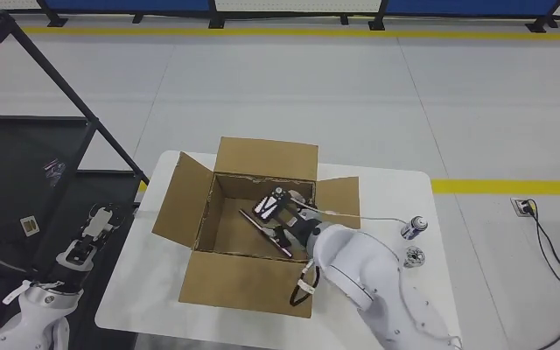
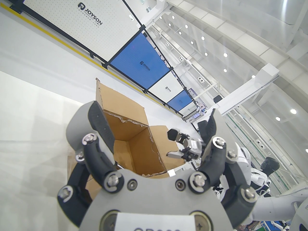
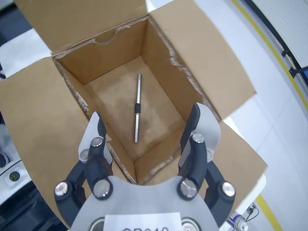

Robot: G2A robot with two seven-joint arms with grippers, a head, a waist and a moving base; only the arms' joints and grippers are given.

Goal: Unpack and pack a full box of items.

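An open cardboard box [image 1: 229, 282] stands on the white table [image 1: 385, 188] with all its flaps folded out. On its floor lies a thin metal rod [image 3: 137, 108] with a black band near its middle, also visible as a dark line [image 1: 256, 226] in the top view. My right gripper [image 3: 146, 118] hangs open above the box mouth [image 1: 278, 208], well above the rod, with nothing between its fingers. My left gripper [image 2: 154, 118] is open and empty, held off the table's left side [image 1: 98, 220] and facing the box [image 2: 134, 143].
A small can and a crumpled silvery item are on the table to the right of the box. A dark metal rack [image 1: 52, 166] sits to the left of the table, close to the left arm. A socket and cable [image 1: 525, 207] lie on the floor at the far right.
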